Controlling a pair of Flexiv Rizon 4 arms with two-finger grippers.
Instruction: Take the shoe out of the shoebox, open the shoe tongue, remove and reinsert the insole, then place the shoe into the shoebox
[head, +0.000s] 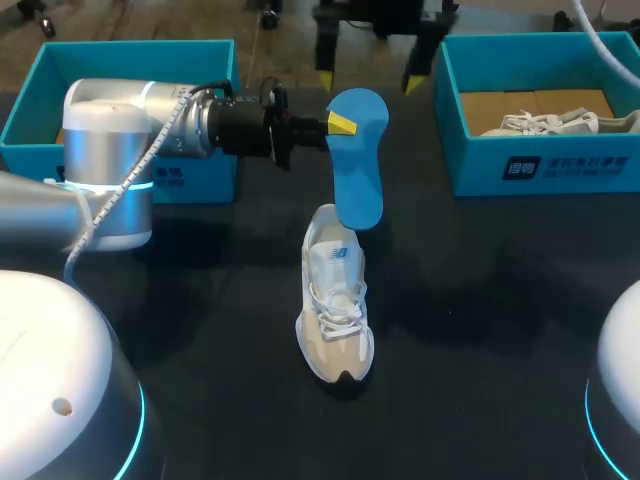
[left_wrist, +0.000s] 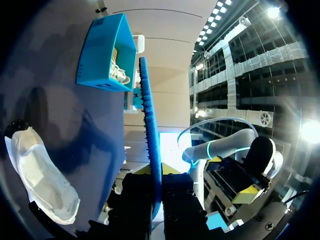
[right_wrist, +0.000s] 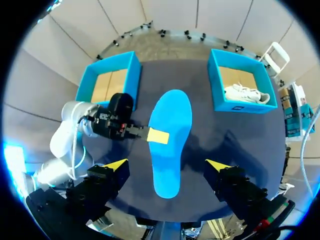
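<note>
A blue insole (head: 358, 160) hangs in the air over the table, and my left gripper (head: 340, 123) is shut on its edge. The left wrist view has the insole (left_wrist: 150, 135) edge-on between the fingers of my left gripper (left_wrist: 157, 172). Below it a white and beige shoe (head: 335, 300) stands on the dark table, toe toward the front; it also shows beside the gripper as the shoe (left_wrist: 42, 175). My right gripper (head: 370, 82) hovers wide open above the insole (right_wrist: 170, 140), touching nothing; its own view shows the gripper (right_wrist: 167, 165) looking straight down, with the shoe hidden beneath the insole.
A blue shoebox (head: 540, 150) at the back right holds a second white shoe (head: 545, 122). Another blue shoebox (head: 120, 60) stands at the back left, behind my left arm. The table's edge runs along the front.
</note>
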